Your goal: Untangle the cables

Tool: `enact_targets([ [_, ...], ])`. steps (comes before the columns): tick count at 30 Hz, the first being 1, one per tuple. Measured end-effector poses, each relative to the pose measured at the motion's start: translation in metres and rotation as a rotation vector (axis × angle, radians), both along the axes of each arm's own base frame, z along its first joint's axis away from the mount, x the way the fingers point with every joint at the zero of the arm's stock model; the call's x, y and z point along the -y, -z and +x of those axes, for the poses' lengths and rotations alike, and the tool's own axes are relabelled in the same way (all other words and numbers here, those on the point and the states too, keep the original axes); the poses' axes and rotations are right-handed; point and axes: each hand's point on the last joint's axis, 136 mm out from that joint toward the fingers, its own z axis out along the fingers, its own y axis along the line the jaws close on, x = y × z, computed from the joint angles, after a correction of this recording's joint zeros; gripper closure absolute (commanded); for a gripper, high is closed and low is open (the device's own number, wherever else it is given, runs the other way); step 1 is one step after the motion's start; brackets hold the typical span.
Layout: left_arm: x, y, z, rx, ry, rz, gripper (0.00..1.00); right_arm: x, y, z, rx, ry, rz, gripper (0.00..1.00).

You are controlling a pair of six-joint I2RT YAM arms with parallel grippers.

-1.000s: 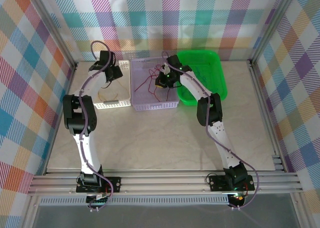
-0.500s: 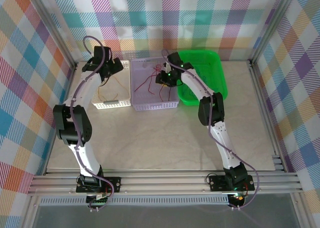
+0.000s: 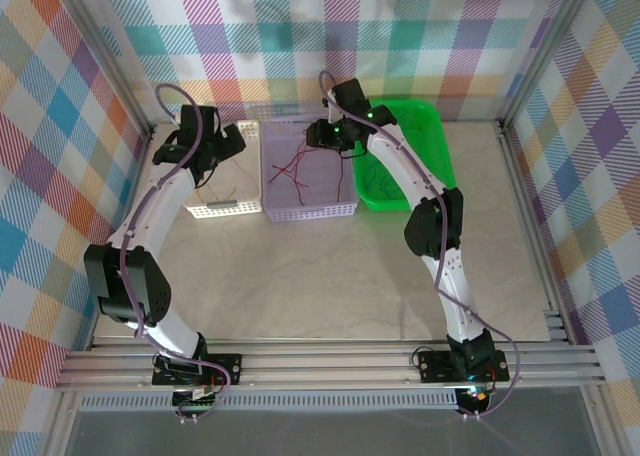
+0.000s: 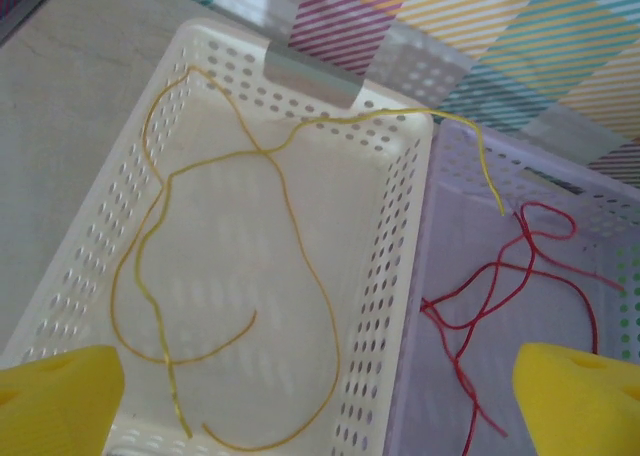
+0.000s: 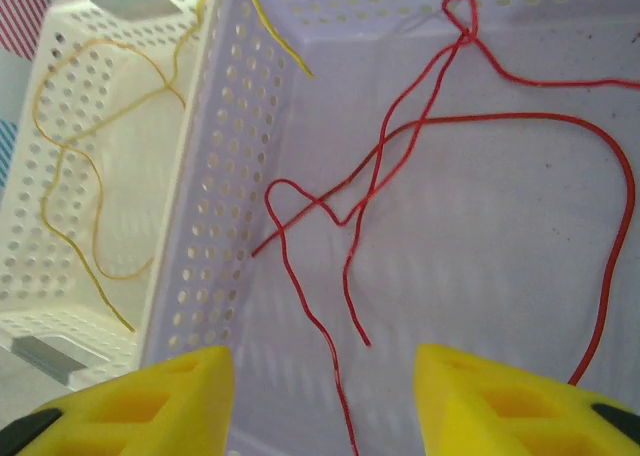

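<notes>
The cables lie sorted in bins. A yellow cable (image 4: 329, 330) loops over the floor of the white basket (image 4: 400, 226), and one end hangs over the wall into the lilac basket (image 4: 560, 276). Red cables (image 5: 348, 262) sprawl crossed on the lilac basket's floor (image 5: 480, 226). A dark thin cable (image 3: 383, 181) lies in the green tray (image 3: 440, 156). My left gripper (image 4: 320, 406) hovers wide open above the white basket, holding nothing. My right gripper (image 5: 322, 401) stands open above the red cables, one strand running on the floor below the gap.
White basket (image 3: 225, 211), lilac basket (image 3: 310, 213) and green tray stand side by side against the back wall. The left gripper (image 3: 222, 144) and right gripper (image 3: 325, 136) hang over them. Bare tabletop (image 3: 320, 276) stretches toward the arm bases.
My right gripper has opened from shut and drawn back toward the rear wall. My left gripper has opened wider, and that arm's elbow has swung down and to the left.
</notes>
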Motion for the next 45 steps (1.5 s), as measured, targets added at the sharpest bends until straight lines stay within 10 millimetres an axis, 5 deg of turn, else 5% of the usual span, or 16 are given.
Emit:
enact_targets([
  [6, -0.003, 0.011, -0.006, -0.018, -0.05, -0.038, 0.02, 0.001, 0.012, -0.01, -0.022, -0.029, -0.034, 0.42],
  [15, -0.013, 0.017, -0.019, -0.034, -0.124, -0.106, 0.02, -0.02, -0.006, -0.017, -0.004, -0.133, 0.085, 0.37],
  [20, -0.016, 0.016, -0.028, -0.043, -0.125, -0.097, 0.0, 0.0, -0.013, -0.041, 0.049, -0.155, 0.041, 0.23],
  [24, -0.023, 0.015, -0.047, -0.033, -0.124, -0.058, 0.0, 0.034, -0.046, -0.071, 0.179, -0.15, 0.001, 0.14],
  [26, -0.029, 0.018, -0.064, -0.025, -0.127, -0.024, 0.0, 0.057, -0.065, -0.088, 0.259, -0.131, -0.017, 0.0],
  [30, -0.04, 0.024, -0.087, -0.016, -0.121, 0.053, 0.0, 0.12, -0.095, -0.113, 0.422, 0.001, -0.061, 0.0],
  [33, -0.045, 0.031, -0.09, -0.03, -0.115, 0.106, 0.0, 0.174, -0.097, -0.127, 0.508, 0.154, -0.117, 0.0],
  [37, -0.053, 0.059, -0.097, -0.055, -0.132, 0.159, 0.0, 0.233, -0.062, -0.139, 0.515, 0.303, -0.233, 0.0],
  [41, -0.065, 0.099, -0.115, -0.103, -0.146, 0.229, 0.0, 0.29, -0.001, -0.152, 0.463, 0.459, -0.363, 0.0],
  [45, -0.067, 0.113, -0.113, -0.087, -0.134, 0.268, 0.0, 0.335, 0.054, -0.162, 0.393, 0.582, -0.43, 0.0],
])
